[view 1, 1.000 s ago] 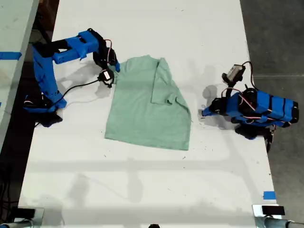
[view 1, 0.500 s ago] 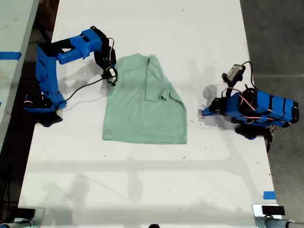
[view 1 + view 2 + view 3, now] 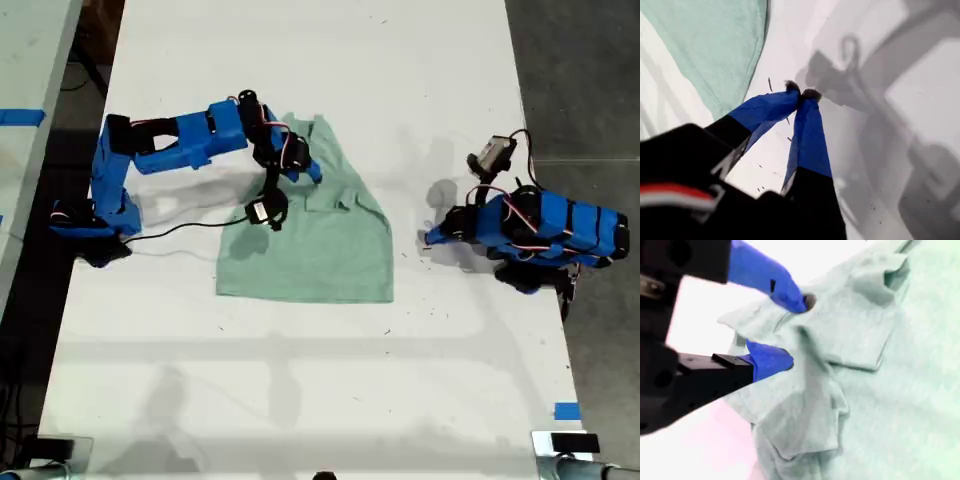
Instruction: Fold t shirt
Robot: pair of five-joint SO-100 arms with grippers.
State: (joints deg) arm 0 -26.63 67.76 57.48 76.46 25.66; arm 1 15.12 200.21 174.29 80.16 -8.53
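Note:
The pale mint-green t shirt [image 3: 320, 250] lies on the white table, folded into a broad shape with a sleeve doubled over its upper part. My second gripper [image 3: 312, 172] reaches over the shirt's upper part from the exterior view's left. In the second wrist view it [image 3: 790, 330] stands open, with a raised ridge of the t shirt [image 3: 880, 390] between its blue fingers. My first gripper [image 3: 428, 240] rests low on the table at the exterior view's right, apart from the shirt. Its [image 3: 802, 92] tips are shut together on nothing, and the t shirt's edge [image 3: 715, 45] lies beyond them.
The white table [image 3: 300, 380] has dark floor on both sides in the exterior view. A black cable [image 3: 170, 230] trails from the second arm across the table. A piece of blue tape [image 3: 566, 410] marks the table near the exterior view's lower right corner.
The second arm has swung from the shirt's edge toward the exterior view's right and now reaches over the cloth. The shirt slid slightly left and settled. The first arm has stayed still.

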